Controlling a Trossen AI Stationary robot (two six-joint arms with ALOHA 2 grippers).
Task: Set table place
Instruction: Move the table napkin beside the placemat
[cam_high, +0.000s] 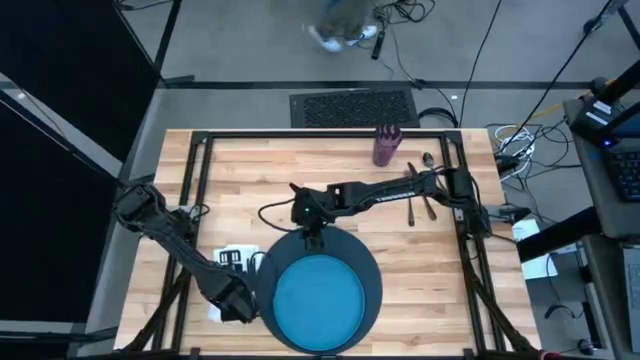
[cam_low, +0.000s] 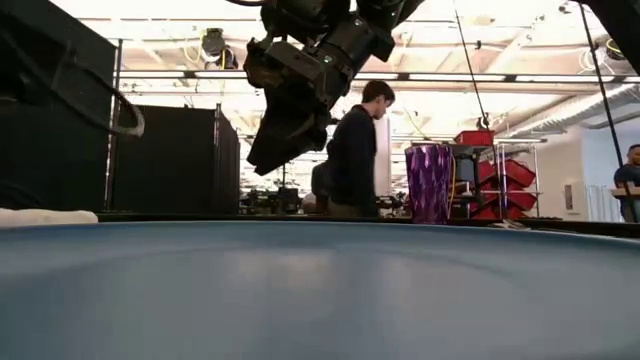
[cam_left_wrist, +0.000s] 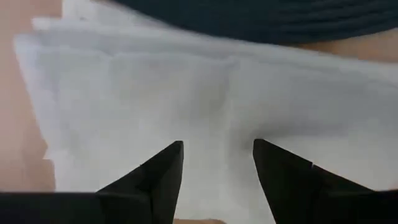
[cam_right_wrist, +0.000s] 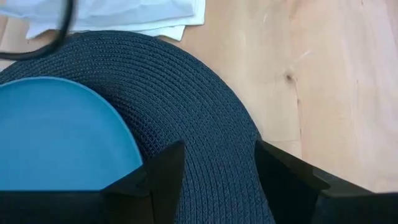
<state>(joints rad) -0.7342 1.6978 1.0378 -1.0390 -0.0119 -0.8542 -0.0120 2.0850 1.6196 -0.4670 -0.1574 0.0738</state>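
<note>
A dark grey round charger (cam_high: 368, 262) lies at the table's (cam_high: 250, 170) near middle, and a blue plate (cam_high: 318, 297) rests flat on it. A white napkin (cam_high: 222, 254) lies flat to the charger's left. My left gripper (cam_left_wrist: 217, 149) is open, its fingers pointing down over the napkin (cam_left_wrist: 155, 81). My right gripper (cam_right_wrist: 217, 155) is open above the charger's far rim (cam_right_wrist: 205, 124) and, in the low view, hangs clear of the plate (cam_low: 285, 140). A purple cup (cam_high: 386, 145) stands upright at the far right. Silver cutlery (cam_high: 420, 200) lies near it. My left gripper's open fingers (cam_left_wrist: 168, 168) come at the napkin's flat top from above. Whether their tips touch the cloth I cannot tell.
A person stands in the room beyond the table's far edge (cam_low: 355, 150). Bare wood lies to the right of the charger (cam_high: 430, 270) and at the far left (cam_high: 240, 170). Cables and equipment lie off the table's right side (cam_high: 520, 150).
</note>
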